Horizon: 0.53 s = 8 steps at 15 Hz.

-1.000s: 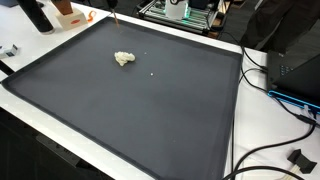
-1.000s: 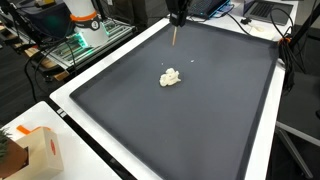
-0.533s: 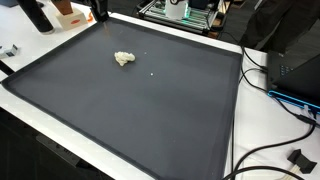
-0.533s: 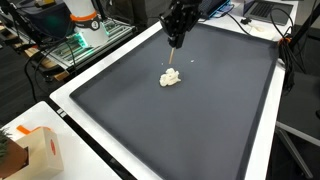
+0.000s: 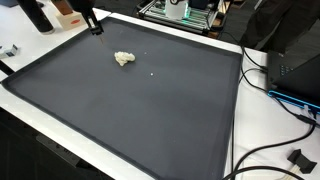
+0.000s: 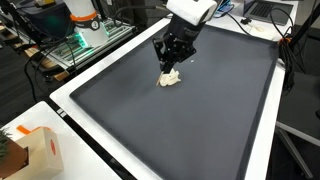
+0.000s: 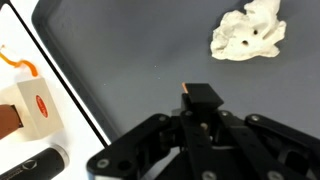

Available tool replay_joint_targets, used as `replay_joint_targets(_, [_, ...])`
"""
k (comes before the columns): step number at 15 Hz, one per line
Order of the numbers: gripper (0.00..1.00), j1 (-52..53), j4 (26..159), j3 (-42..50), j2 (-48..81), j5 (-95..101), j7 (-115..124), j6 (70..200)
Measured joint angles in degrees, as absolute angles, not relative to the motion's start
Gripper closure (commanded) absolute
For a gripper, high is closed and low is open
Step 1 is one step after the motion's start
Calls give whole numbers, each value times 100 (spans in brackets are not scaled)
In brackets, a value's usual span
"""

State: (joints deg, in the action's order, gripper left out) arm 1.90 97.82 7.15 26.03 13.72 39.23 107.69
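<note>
A white crumpled lump (image 5: 124,59) lies on the big black mat (image 5: 140,115), toward its far side. It also shows in the other exterior view (image 6: 170,78) and at the top right of the wrist view (image 7: 248,32). My gripper (image 6: 168,62) hangs low over the mat right beside the lump, and it shows plainly in an exterior view (image 5: 94,24). The jaws (image 7: 200,118) are shut on a thin light tan stick with an orange tip (image 7: 192,92). I cannot tell whether the stick touches the mat.
An orange and white box (image 6: 40,150) stands off the mat's corner and shows in the wrist view (image 7: 30,112) next to a black cylinder (image 7: 32,166). Electronics and cables (image 5: 285,85) lie round the white table edge (image 6: 75,110).
The gripper has come down with the stick from above the mat's far edge to just beside the white lump. The lump has not moved.
</note>
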Motion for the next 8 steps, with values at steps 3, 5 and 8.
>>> replay_joint_targets(3, [97,302,9616,793,2870,1507,4477,10551])
replay_joint_targets(5, [97,357,9508,822,3027,1558,4761,10399])
replay_joint_targets(8, [97,414,9344,835,3254,1655,5064,10164])
